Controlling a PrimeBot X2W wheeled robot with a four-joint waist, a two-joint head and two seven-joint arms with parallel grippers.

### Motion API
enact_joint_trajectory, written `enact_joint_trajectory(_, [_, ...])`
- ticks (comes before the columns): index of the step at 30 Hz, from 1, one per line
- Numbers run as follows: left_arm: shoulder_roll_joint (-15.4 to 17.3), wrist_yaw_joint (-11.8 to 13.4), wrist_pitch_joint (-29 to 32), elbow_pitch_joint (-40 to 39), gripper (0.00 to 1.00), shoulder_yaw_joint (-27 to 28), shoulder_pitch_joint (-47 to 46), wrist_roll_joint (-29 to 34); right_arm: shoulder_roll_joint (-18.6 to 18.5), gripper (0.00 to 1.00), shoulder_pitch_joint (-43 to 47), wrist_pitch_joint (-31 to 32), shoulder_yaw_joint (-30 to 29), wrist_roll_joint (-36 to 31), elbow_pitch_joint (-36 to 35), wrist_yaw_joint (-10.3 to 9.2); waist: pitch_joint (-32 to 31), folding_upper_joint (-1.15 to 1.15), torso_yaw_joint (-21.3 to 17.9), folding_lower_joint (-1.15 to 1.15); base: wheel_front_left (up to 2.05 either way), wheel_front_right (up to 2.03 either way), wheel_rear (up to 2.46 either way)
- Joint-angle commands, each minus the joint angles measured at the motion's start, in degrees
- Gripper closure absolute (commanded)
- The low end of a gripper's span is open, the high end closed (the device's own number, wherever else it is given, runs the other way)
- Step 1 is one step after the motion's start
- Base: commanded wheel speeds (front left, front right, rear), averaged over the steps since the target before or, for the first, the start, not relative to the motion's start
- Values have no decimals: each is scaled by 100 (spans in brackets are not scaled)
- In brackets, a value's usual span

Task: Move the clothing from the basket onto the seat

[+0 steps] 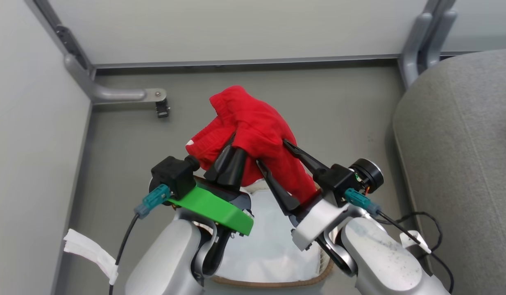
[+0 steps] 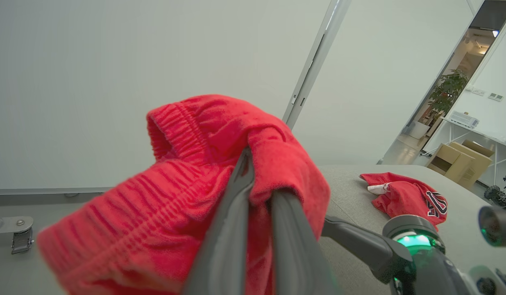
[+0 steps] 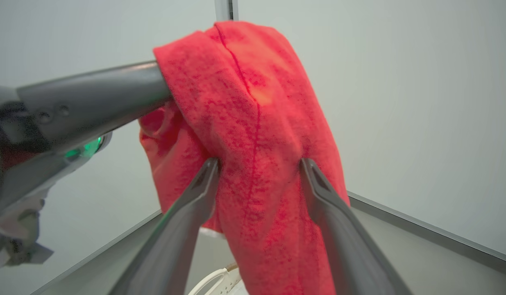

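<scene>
Red piece (image 1: pixel 253 123) up high in the head view, well clear of the basket (image 1: pixel 273 282) down below. Pinched tight in the shut left gripper (image 1: pixel 233 157). Right gripper (image 1: pixel 271 151) close by with fingers spread wide, one on each side of the hanging cloth, not squeezing it as far as can be seen. Nothing red on the white liner (image 1: pixel 269 229) inside the basket, though partly hidden by the arms. Big grey seat (image 1: pixel 461 164) off to the right, near but not yet under the cloth. Grey floor (image 1: pixel 125 164) beneath.

Next, the left wrist view. Two dark fingers (image 2: pixel 232 221) closed on a fold of the red piece, stretchy band at the top, the rest drooping to the left. Beyond, on the seat, the jersey (image 2: pixel 408 196) with black and white letters, lying in a heap. So half the job done already, by the look of it.

Last, the right wrist view. Red piece hanging down between the two wide fingers, touching both near the tips. Left gripper at the left of this view, holding the top of the cloth. Bit of basket rim low down.

Left to do, as a guess: carry the red piece over to the seat, lower it beside the jersey, let go. Then all done, unless more hidden in the basket.
</scene>
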Motion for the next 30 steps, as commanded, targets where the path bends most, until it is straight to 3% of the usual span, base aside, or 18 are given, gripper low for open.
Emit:
enact_joint_trajectory(1, [13, -16, -22, -38, 100, -49, -98, -61, -22, 0, -103, -12, 44, 15, 90, -8, 81, 0, 235, 0, 0, 0, 0])
enact_joint_trajectory(6, [10, -16, -21, -114, 100, -342, -99, -278, -24, 0, -319, -12, 240, 73, 393, -8, 98, 0, 403, 0, 0, 0, 0])
enact_joint_trajectory(7, [11, -16, -22, -123, 100, -380, -98, -302, -24, 24, -330, -12, 253, 86, 421, -8, 96, 0, 419, 0, 0, 0, 0])
enact_joint_trajectory(9, [10, -16, -21, -136, 100, -439, -99, -359, -24, 100, -342, -12, 282, 135, 480, -8, 93, 0, 446, 0, 0, 0, 0])
enact_joint_trajectory(16, [9, -13, -23, -47, 100, -359, -130, -76, -27, 100, -261, -11, 144, 237, 560, -8, 112, 0, 375, 0, 0, 0, 0])
enact_joint_trajectory(17, [7, 9, -24, -38, 33, -243, -83, 62, -28, 100, -205, -11, 73, 257, 535, -8, 93, 0, 272, 0, 0, 0, 0])
enact_joint_trajectory(18, [10, 17, -24, -6, 0, -209, -25, 106, -29, 100, -178, -12, 25, 265, 491, -8, 86, 0, 191, 0, 0, 0, 0])
enact_joint_trajectory(23, [12, 11, -21, 116, 0, -55, 46, 519, -23, 100, -43, -12, -208, 269, 340, -7, 107, 0, -320, 0, 0, 0, 0])
enact_joint_trajectory(30, [41, -12, -14, 283, 0, 218, 209, 910, -24, 100, 121, -12, -607, 142, 113, -8, 284, 0, -1457, 0, 0, 0, 0])
